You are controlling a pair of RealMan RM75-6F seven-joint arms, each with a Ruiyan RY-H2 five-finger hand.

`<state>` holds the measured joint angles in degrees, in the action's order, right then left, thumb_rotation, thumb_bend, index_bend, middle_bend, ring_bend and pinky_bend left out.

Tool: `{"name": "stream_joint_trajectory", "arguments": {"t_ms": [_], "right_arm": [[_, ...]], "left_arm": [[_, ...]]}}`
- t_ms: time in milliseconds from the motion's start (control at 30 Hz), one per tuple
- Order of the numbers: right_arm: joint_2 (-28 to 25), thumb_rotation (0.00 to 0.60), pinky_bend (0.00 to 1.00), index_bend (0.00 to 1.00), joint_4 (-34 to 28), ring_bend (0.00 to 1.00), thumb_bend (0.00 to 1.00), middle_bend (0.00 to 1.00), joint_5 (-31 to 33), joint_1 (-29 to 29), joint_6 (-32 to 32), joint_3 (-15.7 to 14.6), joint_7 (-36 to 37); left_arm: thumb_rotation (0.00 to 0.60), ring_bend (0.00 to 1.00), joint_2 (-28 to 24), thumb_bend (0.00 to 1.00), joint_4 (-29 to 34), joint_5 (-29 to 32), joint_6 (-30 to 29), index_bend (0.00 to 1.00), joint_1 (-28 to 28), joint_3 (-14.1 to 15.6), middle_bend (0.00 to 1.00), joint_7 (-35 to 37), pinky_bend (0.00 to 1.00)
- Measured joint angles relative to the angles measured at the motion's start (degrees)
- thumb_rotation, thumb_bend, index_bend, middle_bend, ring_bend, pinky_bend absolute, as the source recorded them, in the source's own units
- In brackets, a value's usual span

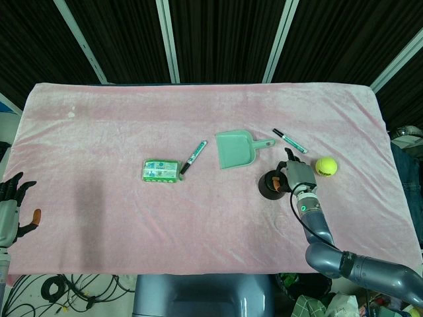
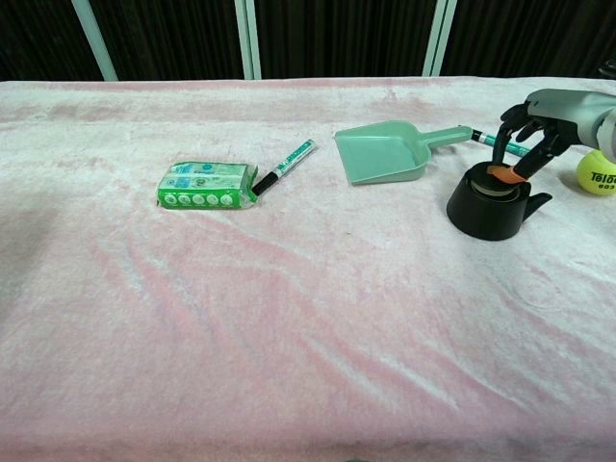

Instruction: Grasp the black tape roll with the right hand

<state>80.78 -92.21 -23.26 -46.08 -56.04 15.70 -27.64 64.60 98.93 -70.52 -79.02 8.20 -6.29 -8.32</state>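
The black teapot stands on the pink cloth at the right, just below the dustpan's handle. My right hand [image 1: 295, 174] [image 2: 541, 117] holds its lid over the opening, pinched between thumb and finger. The orange-tipped thumb is on the lid. I see no closed grip on the teapot's body. My left hand [image 1: 9, 203] rests off the table's near-left corner with fingers apart, holding nothing.
A yellow tennis ball [image 1: 325, 166] [image 2: 597, 174] lies just right of the hand. A black-capped marker [image 1: 289, 140] [image 2: 492, 142] lies behind the teapot. Further left are a green dustpan [image 1: 234, 149] [image 2: 383, 152], another marker [image 1: 193, 156] [image 2: 285, 165] and a green pack [image 1: 161, 171] [image 2: 204, 184].
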Motion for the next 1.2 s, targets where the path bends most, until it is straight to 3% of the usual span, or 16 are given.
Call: {"name": "stream_joint_trajectory", "arguments": {"t_ms": [1067, 1200], "right_arm": [[1.0, 0.6, 0.21, 0.77, 2.3, 0.13, 0.4, 0.0, -1.3, 0.5, 0.5, -1.7, 3.1], [1.0, 0.6, 0.21, 0.67, 2.3, 0.13, 0.35, 0.0, -1.5, 0.5, 0.8, -1.8, 3.2]], "left_arm": [[0.6, 0.0, 0.0, 0.44, 0.0, 0.2, 0.1, 0.17, 0.0, 0.0, 0.0, -0.2, 0.0], [0.6, 0.0, 0.0, 0.44, 0.0, 0.2, 0.1, 0.17, 0.0, 0.0, 0.0, -0.3, 0.0]]}}
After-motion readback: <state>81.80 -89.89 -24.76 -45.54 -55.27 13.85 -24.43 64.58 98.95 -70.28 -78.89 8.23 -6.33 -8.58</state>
